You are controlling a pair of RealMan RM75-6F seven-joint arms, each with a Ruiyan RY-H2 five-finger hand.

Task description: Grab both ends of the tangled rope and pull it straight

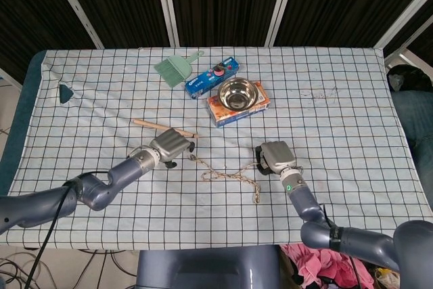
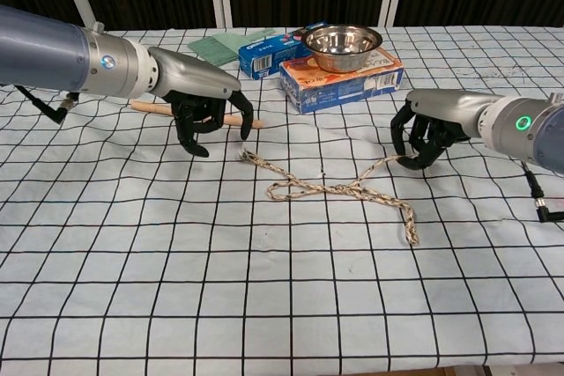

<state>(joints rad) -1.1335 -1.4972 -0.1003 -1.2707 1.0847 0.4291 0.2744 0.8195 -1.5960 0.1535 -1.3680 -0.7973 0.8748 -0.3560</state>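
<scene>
Fingers (image 2: 246,126) of left hand (image 2: 203,103) curl down at rope (image 2: 339,190) end, grip unclear; right hand (image 2: 432,125) pinches rope's other side.

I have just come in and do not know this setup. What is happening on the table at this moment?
A two-armed robot is working on a tangled rope lying on a checked table. Its left hand is at the rope's left end, fingers curled down over it, and its right hand grips a strand on the other side. The rope is not straight yet: it loops in the middle and one tail trails loose toward the front.
</scene>
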